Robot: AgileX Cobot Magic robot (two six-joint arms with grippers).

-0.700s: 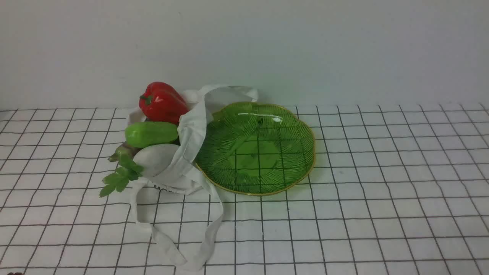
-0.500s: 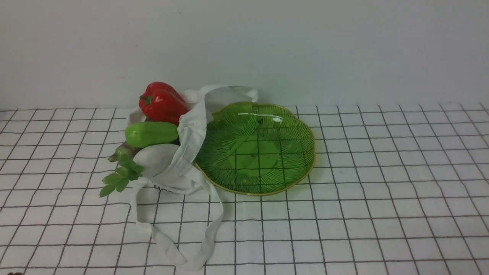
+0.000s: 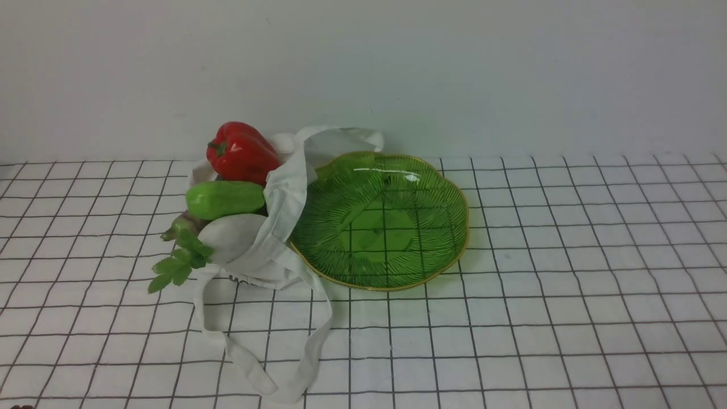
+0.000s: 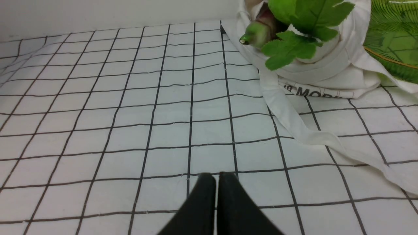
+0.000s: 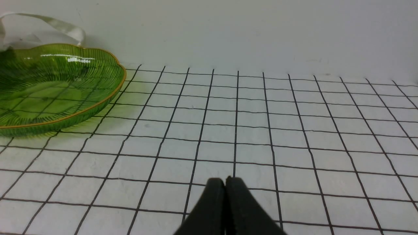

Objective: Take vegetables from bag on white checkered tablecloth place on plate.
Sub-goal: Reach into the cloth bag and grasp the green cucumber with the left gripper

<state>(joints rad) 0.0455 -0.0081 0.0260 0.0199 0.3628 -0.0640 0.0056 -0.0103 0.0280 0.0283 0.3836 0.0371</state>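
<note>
A white cloth bag (image 3: 281, 227) lies on the checkered tablecloth (image 3: 568, 284), left of the green glass plate (image 3: 448, 193). From its mouth stick out a red bell pepper (image 3: 241, 152), a light-green cucumber (image 3: 224, 199), a white radish (image 3: 230, 236) with green leaves (image 3: 179, 261), and an eggplant's green stem tip (image 3: 177, 226). The plate holds nothing. My left gripper (image 4: 216, 178) is shut and empty, low over the cloth, short of the bag (image 4: 326, 65). My right gripper (image 5: 225, 181) is shut and empty, to the right of the plate (image 5: 98, 101). Neither gripper shows in the front view.
The bag's long strap handles (image 3: 267, 369) trail toward the table's front edge, and one (image 4: 294, 120) runs past my left gripper. Another strap (image 3: 346, 133) loops behind the plate. A plain wall (image 3: 454, 74) closes the back of the table.
</note>
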